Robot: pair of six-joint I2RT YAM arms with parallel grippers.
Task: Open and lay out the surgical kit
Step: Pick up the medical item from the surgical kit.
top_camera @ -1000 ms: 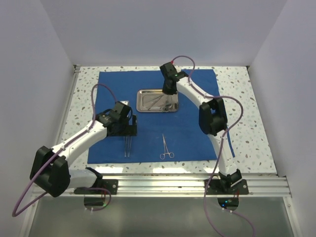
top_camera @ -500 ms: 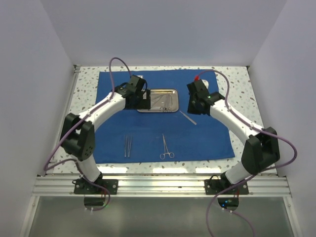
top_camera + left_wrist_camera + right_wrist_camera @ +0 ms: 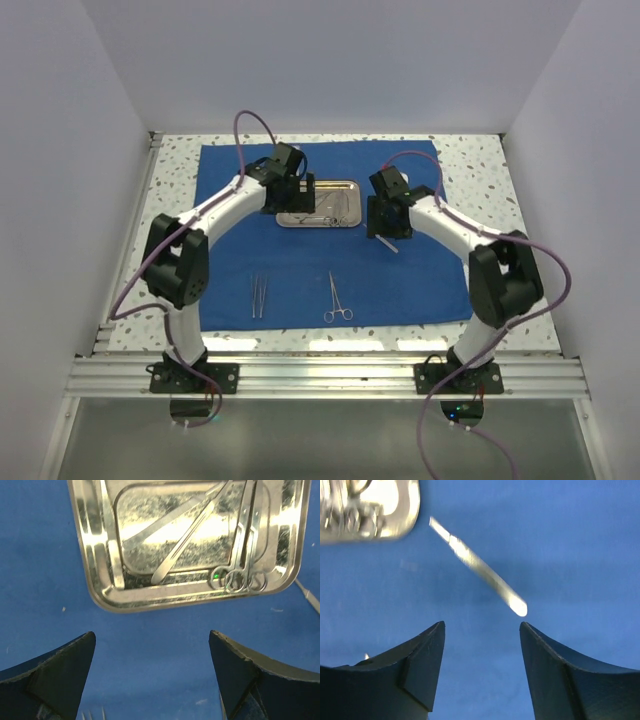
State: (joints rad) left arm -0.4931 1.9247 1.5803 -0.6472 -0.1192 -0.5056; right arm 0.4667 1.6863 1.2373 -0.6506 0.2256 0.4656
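Note:
The royal-blue cloth (image 3: 320,275) lies spread flat on the table. On it at the back middle sits the steel tray (image 3: 288,204), holding a long flat instrument (image 3: 190,530) and ring-handled forceps (image 3: 242,545). Tweezers (image 3: 259,296) and another ring-handled forceps (image 3: 337,298) lie on the cloth's near part. My left gripper (image 3: 151,634) hovers open and empty over the cloth at the tray's left end. My right gripper (image 3: 482,624) is open just right of the tray. A thin flat silver instrument (image 3: 480,575) lies free on the cloth just beyond its fingertips.
The speckled tabletop (image 3: 430,253) shows around the cloth. Grey walls close in the left, right and back. An aluminium rail (image 3: 330,370) runs along the near edge by the arm bases. A tray corner (image 3: 395,515) shows in the right wrist view.
My right gripper has carried the thin instrument out of the tray, set it on the cloth to the right and opened. My left arm has swung from the tweezers up to the tray.

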